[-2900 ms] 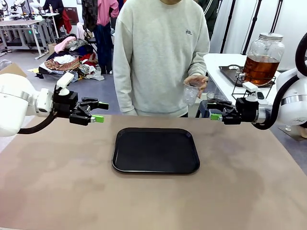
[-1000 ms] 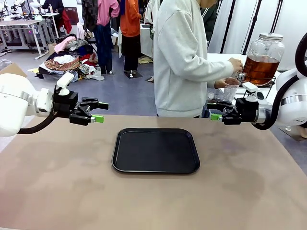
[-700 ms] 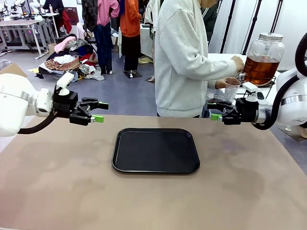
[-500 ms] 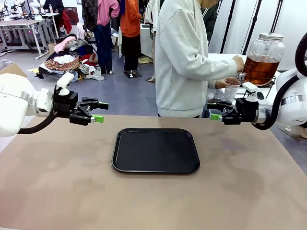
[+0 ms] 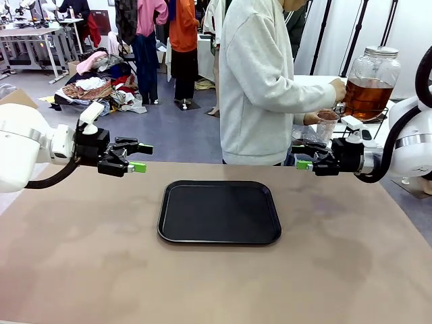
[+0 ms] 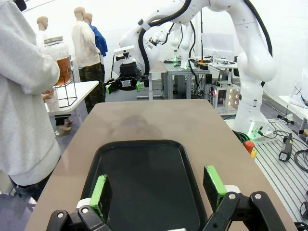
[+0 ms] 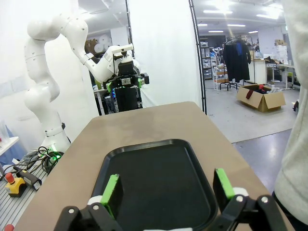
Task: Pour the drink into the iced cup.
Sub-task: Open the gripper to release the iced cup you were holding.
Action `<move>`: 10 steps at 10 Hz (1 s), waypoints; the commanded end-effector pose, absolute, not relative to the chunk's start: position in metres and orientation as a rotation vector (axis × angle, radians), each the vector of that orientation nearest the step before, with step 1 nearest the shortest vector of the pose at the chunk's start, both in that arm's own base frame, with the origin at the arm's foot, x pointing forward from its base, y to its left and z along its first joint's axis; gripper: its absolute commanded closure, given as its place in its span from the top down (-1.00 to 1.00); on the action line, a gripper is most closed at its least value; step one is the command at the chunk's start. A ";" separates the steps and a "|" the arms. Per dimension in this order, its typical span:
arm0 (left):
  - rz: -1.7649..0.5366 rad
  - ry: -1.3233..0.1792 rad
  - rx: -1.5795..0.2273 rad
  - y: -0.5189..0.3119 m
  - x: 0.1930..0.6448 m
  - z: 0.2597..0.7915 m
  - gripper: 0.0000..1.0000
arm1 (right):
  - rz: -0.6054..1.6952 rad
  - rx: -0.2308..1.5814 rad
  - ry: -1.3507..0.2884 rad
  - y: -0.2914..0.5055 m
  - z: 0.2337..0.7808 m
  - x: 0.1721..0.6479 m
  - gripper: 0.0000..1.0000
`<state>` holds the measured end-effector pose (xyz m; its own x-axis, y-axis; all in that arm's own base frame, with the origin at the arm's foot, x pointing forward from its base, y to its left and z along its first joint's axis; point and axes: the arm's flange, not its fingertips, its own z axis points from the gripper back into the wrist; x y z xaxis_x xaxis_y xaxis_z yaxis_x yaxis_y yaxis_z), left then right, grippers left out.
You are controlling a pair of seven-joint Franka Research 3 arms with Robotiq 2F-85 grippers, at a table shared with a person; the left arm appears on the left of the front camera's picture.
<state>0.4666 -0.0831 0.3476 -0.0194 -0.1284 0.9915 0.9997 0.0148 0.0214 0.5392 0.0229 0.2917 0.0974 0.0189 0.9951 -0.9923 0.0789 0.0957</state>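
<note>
a clear cup [image 5: 327,125] is held by the person's hand [image 5: 312,118] under the drink [image 5: 365,98] jar, off to the tray's [image 5: 219,212] far right. the left gripper [image 5: 140,157] and right gripper [image 5: 299,156] are kept wide open and empty, either side of the tray.

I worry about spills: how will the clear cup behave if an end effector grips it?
The cup looks thin, clear plastic, so it would probably flex if squeezed. It is tall and narrow, so it may tip easily. The person's hand holds it at the jar; liquid would likely make it heavier.
</note>
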 end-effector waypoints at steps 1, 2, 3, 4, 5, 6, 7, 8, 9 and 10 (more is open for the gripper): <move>-1.272 -1.138 -1.093 -0.083 0.466 0.349 1.00 | 1.092 1.179 -1.158 0.023 0.294 0.539 1.00; -1.272 -1.138 -1.093 -0.083 0.466 0.349 1.00 | 1.092 1.179 -1.158 0.023 0.294 0.539 1.00; -1.272 -1.138 -1.093 -0.083 0.466 0.349 1.00 | 1.092 1.179 -1.158 0.023 0.294 0.539 1.00; -1.272 -1.138 -1.093 -0.083 0.466 0.349 1.00 | 1.092 1.179 -1.158 0.023 0.294 0.539 1.00; -1.272 -1.138 -1.093 -0.083 0.466 0.349 1.00 | 1.092 1.179 -1.158 0.023 0.294 0.539 1.00; -1.272 -1.138 -1.093 -0.083 0.466 0.349 1.00 | 1.092 1.179 -1.158 0.023 0.294 0.539 1.00; -1.272 -1.138 -1.093 -0.083 0.466 0.349 1.00 | 1.092 1.179 -1.158 0.023 0.294 0.539 1.00; -1.272 -1.138 -1.093 -0.083 0.466 0.349 1.00 | 1.092 1.179 -1.158 0.023 0.294 0.539 1.00; -1.272 -1.138 -1.093 -0.083 0.466 0.349 1.00 | 1.092 1.179 -1.158 0.023 0.294 0.539 1.00; -1.272 -1.138 -1.093 -0.083 0.466 0.349 1.00 | 1.092 1.179 -1.158 0.023 0.294 0.539 1.00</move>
<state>0.4666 -0.0831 0.3476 -0.0194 -0.1284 0.9915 0.9997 0.0148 0.0214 0.5392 0.0229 0.2917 0.0974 0.0189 0.9951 -0.9923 0.0788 0.0957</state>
